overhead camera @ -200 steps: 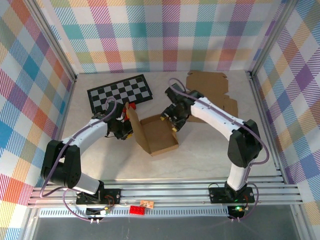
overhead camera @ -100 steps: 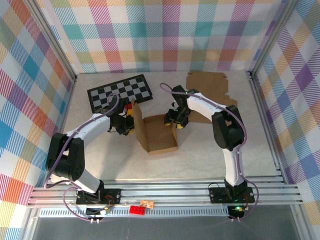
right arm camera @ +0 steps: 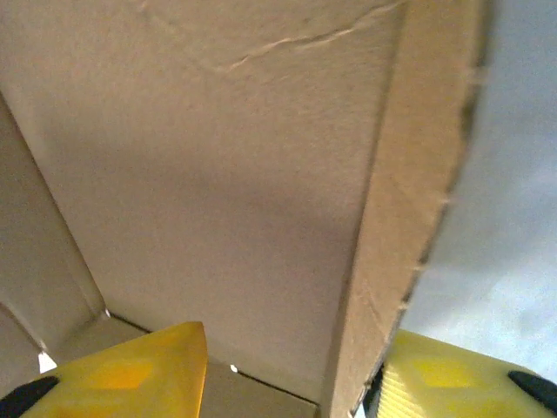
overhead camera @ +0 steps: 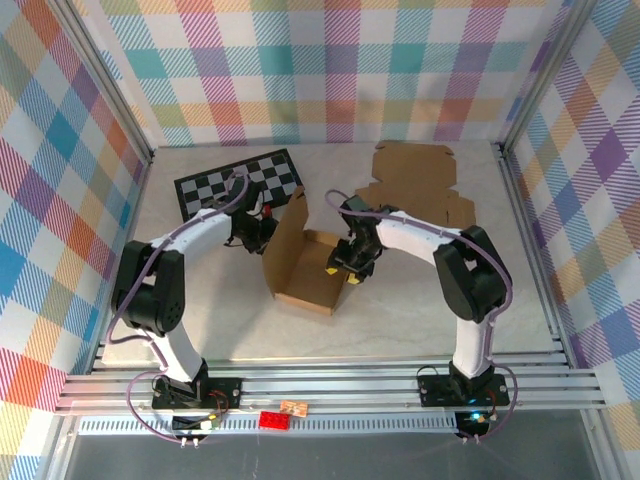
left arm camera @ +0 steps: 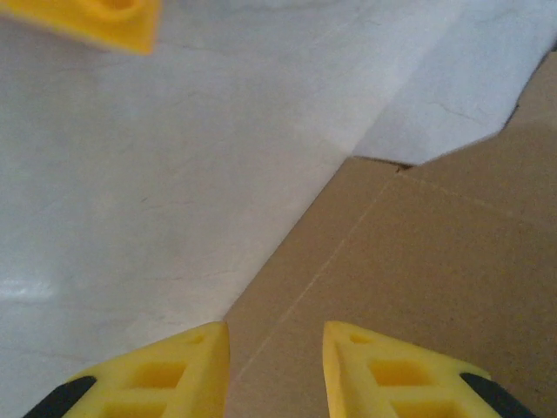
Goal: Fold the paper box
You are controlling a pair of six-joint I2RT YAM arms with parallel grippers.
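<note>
At the near edge, a small red brick (overhead camera: pixel 272 419) lies on the metal rail (overhead camera: pixel 400 385) between the two arm bases. Beyond it, on the pale worktop (overhead camera: pixel 400 310), the paper box (overhead camera: pixel 312 282) sits a little left of centre, half formed: its base lies flat and open on top, while a tall flap (overhead camera: pixel 285 235) stands up along its left side.

The right pincer (overhead camera: pixel 346 268) is down at the box's right wall. In the right wrist view that pincer (right arm camera: pixel 291 374) stands wide apart astride the wall, one yellow finger (right arm camera: pixel 130 370) inside the box, the other outside over the worktop. There is clear space between the inner finger and the card, so it has no hold on anything.

The left pincer (overhead camera: pixel 262 230) sits just outside the standing flap, at its far end. In the left wrist view this pincer (left arm camera: pixel 274 366) is partly open, the brown card and its slanting edge showing in the gap between the fingertips, and it clamps nothing.

Further back a chequered mat (overhead camera: pixel 240 183) lies to the left and a flat cardboard sheet (overhead camera: pixel 415 172) to the right, both against the plaid walls (overhead camera: pixel 340 70)
</note>
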